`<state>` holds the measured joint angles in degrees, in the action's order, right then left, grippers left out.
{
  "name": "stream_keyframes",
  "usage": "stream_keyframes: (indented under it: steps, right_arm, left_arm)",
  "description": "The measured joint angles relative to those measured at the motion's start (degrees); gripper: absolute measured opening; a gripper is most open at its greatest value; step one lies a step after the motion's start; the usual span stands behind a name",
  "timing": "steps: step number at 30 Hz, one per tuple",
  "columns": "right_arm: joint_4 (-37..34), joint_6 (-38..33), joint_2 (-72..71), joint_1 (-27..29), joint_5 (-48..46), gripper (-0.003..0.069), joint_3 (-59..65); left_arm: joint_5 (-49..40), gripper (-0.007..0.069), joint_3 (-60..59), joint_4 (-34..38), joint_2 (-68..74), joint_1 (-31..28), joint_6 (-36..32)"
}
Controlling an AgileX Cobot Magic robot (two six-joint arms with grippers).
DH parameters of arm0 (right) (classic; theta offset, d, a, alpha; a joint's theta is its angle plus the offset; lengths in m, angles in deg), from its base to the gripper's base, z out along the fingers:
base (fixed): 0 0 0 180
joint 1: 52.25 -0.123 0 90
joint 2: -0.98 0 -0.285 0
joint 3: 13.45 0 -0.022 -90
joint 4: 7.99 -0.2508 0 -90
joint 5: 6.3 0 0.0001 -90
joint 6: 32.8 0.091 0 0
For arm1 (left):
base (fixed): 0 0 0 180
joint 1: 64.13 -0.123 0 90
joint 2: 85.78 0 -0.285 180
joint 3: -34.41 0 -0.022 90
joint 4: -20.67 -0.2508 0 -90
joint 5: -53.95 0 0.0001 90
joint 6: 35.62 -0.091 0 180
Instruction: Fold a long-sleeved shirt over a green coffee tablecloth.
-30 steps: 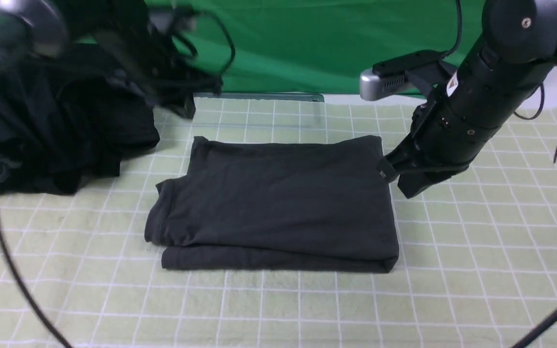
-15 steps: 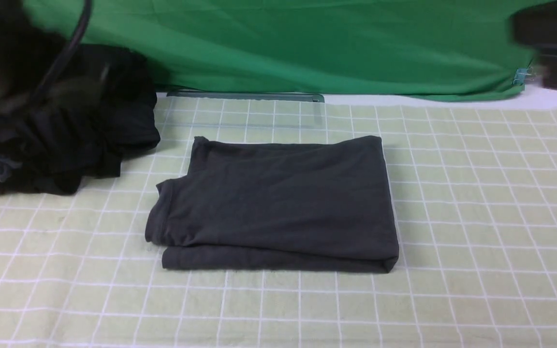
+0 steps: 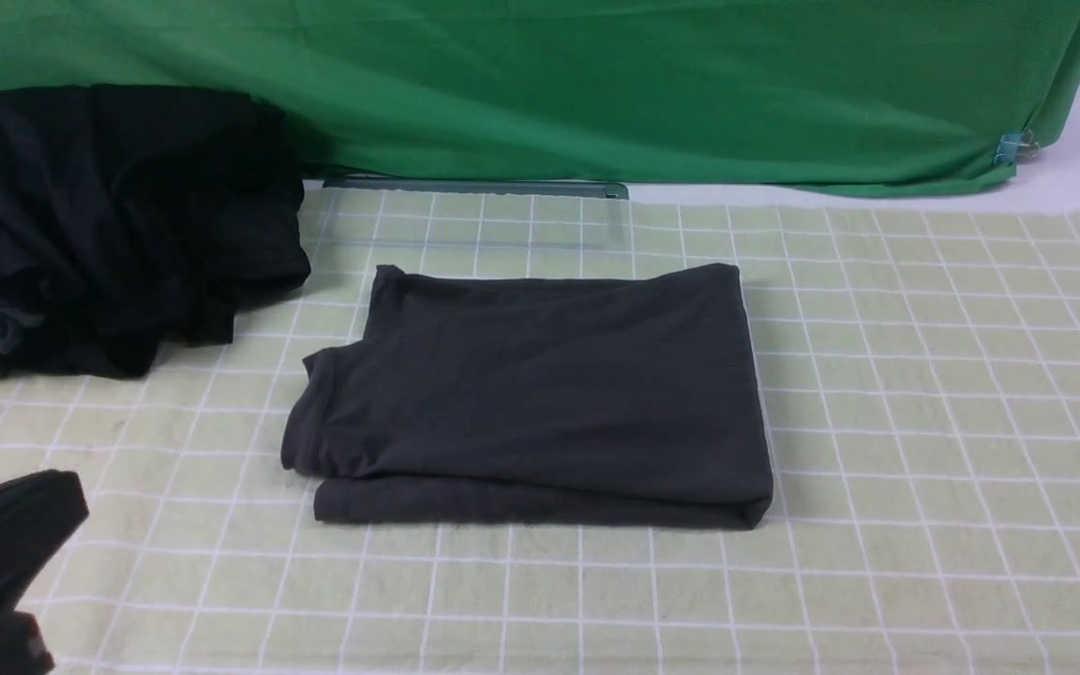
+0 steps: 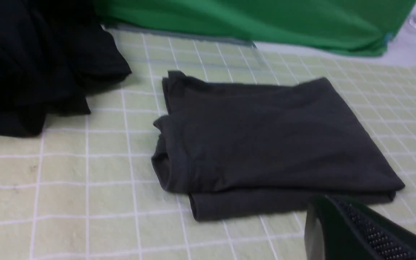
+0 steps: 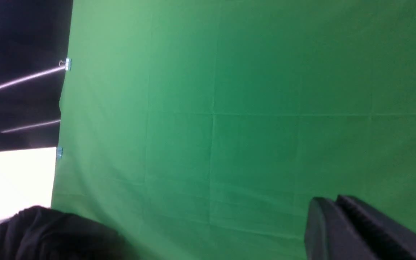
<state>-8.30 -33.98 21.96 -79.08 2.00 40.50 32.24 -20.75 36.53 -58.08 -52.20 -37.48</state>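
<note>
The long-sleeved shirt (image 3: 540,394) lies folded into a flat charcoal rectangle in the middle of the green coffee tablecloth (image 3: 924,422), neckline to the left, print hidden. My left gripper (image 3: 62,497) is raised over the near left corner, well apart from the shirt. In the left wrist view its fingers (image 4: 323,206) are pressed together and empty, with the shirt (image 4: 265,137) beyond them. My right gripper is out of the front view. In the right wrist view it (image 5: 332,200) is shut on nothing and faces the plain green cloth.
A bundle of black and grey garments (image 3: 109,216) is heaped at the back left on the tablecloth. A plain bright green backdrop (image 3: 596,84) hangs along the far edge, held by a blue clip (image 3: 1009,147). Dark cloth (image 5: 49,234) shows in a corner of the right wrist view.
The right arm has left the shirt's right edge and gone out of the front view. The left arm has moved from above the bundle to the near left corner. The shirt has stayed put.
</note>
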Motion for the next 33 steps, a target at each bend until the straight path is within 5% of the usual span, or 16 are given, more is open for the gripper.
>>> stream_keyframes:
  steps: [33]
  right_arm:
    - [0.3, 0.1, -1.1, 0.0, 0.0, 0.0128, 0.3]
  left_arm:
    - [5.7, 0.0001, -4.8, -8.7, -6.3, -3.1, -3.5]
